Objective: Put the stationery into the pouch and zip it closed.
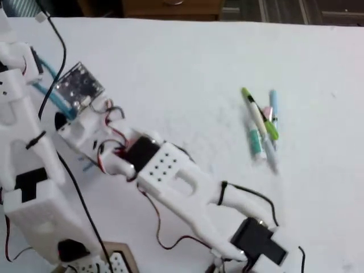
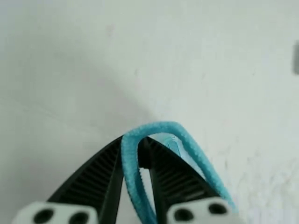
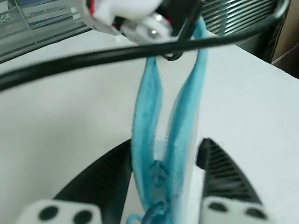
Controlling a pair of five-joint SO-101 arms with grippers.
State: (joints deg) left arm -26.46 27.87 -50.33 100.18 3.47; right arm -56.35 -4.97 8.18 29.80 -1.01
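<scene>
The light-blue pouch [image 1: 52,94] hangs off the table between my two grippers at the far left. My left gripper [image 2: 142,149] is shut on a looped edge of the pouch [image 2: 187,140]; from above it sits near the left edge [image 1: 34,73]. My right gripper [image 3: 166,144] is open, its fingers standing on either side of the pouch's two zipper edges [image 3: 145,116], with the zipper pull low between them. That arm stretches in from the bottom right [image 1: 62,116]. Several pens and markers [image 1: 260,122] lie in a loose bunch on the white table, far right of both grippers.
A black cable [image 3: 117,53] crosses in front of the pouch, just under the left gripper [image 3: 140,18]. The table's far edge [image 1: 227,21] runs along the top. A wooden base [image 1: 122,256] sits at the bottom left beside the arm mounts.
</scene>
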